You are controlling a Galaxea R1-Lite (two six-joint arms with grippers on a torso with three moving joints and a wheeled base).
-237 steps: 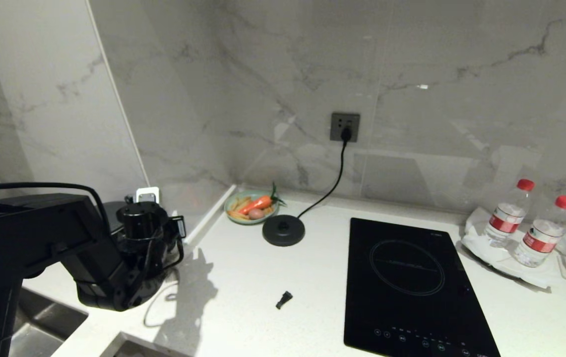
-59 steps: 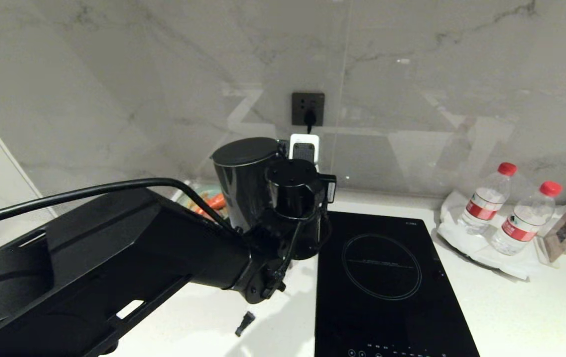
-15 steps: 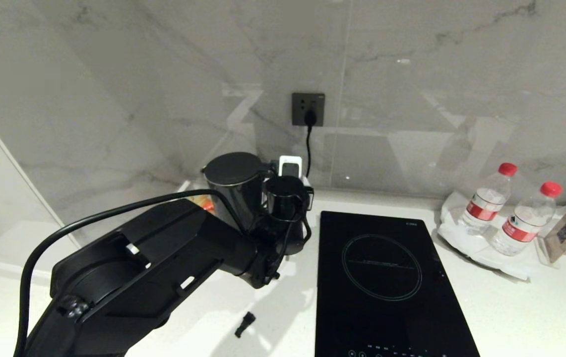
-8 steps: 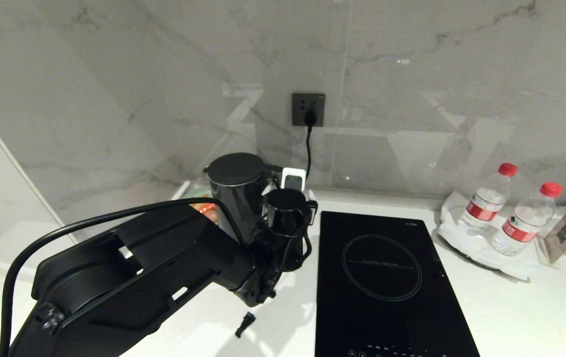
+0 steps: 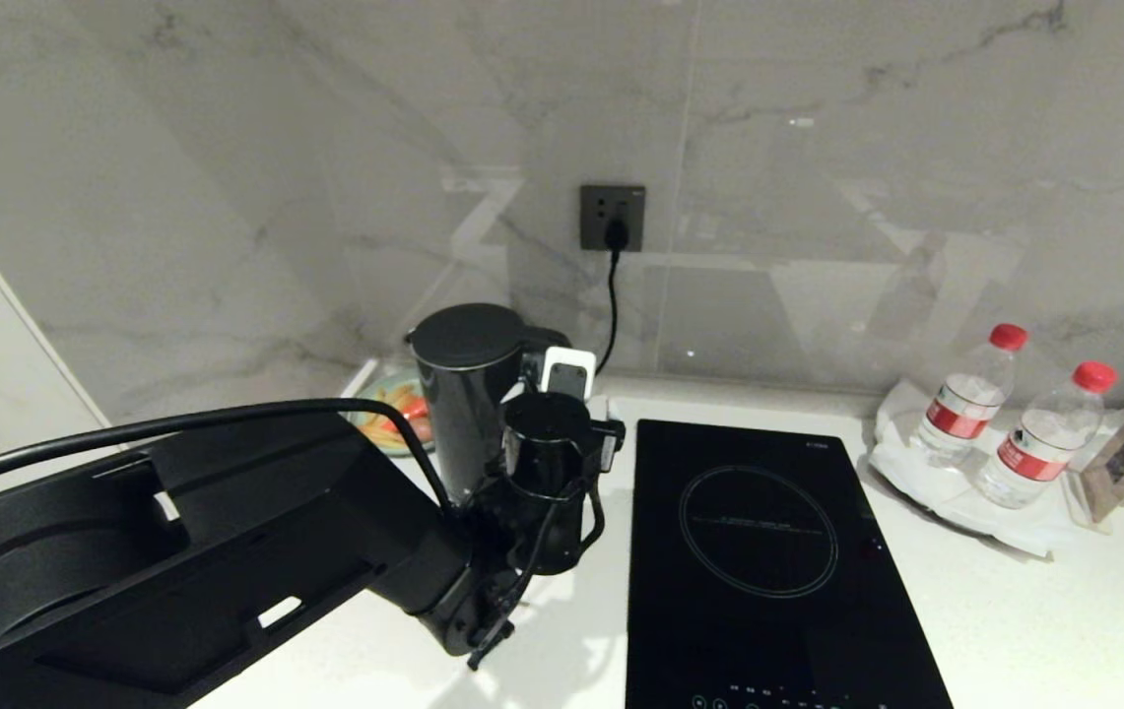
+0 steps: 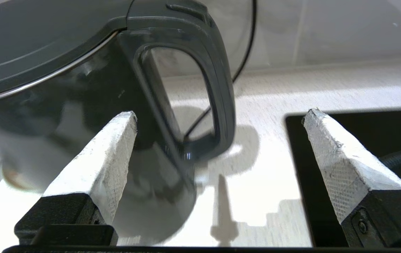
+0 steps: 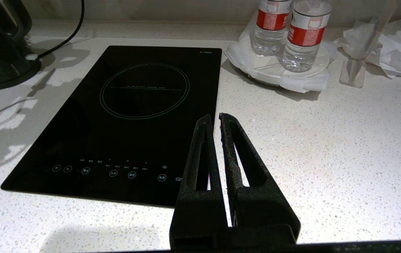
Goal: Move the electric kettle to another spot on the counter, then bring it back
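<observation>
One tall black electric kettle (image 5: 468,394) stands upright on the white speckled table (image 5: 1015,611), at its back near the marble wall, just left of the black hob (image 5: 768,551). Its body is glossy, with a flat matte lid, a thin bright band under the lid rim and a big loop handle (image 6: 200,88) turned toward the hob. In the right wrist view its foot sits on a round black base (image 7: 7,80), with white lettering low on the side. A small dish of orange food (image 5: 386,406) lies just behind and left of it.

The left gripper (image 6: 221,117) hangs just in front of the handle, its white padded jaws spread wide apart on either side and touching nothing. A black cord (image 5: 611,295) runs from the wall socket (image 5: 612,217) down behind the kettle. Further right, two red-capped water bottles (image 5: 1005,414) stand on a white tray. The right gripper (image 7: 215,119) is low at the counter, in front of and to the right of the hob, its black jaws nearly together, holding nothing.
</observation>
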